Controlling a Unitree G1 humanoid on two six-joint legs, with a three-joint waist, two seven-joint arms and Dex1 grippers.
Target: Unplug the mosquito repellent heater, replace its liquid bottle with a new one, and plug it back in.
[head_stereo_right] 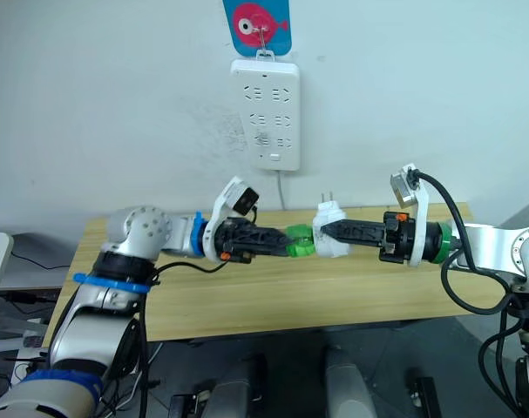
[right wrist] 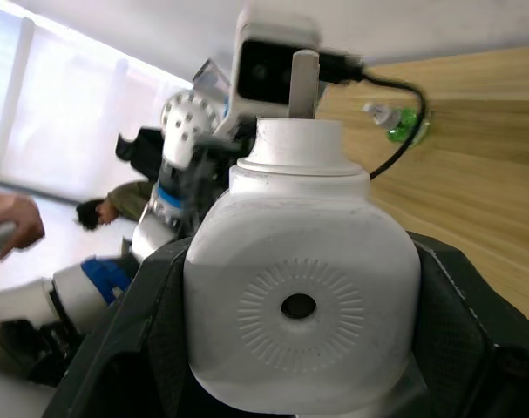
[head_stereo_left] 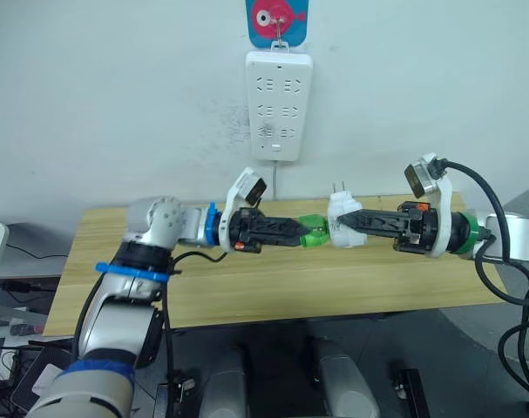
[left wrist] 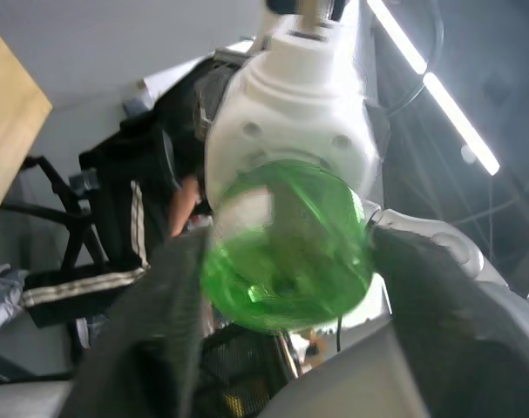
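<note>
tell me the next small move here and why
Probably let go of the green bottle with the left gripper while the right gripper holds the mosquito repellent heater steady. The heater is off the power strip, prongs up, and the bottle's neck sits at the heater's base; whether it's going in or coming out isn't clear.

A white power strip (head_stereo_left: 279, 105) hangs on the wall beneath a blue-and-pink fish hook (head_stereo_left: 276, 19), its cord dropping behind the wooden table's (head_stereo_left: 247, 287) far edge.
</note>
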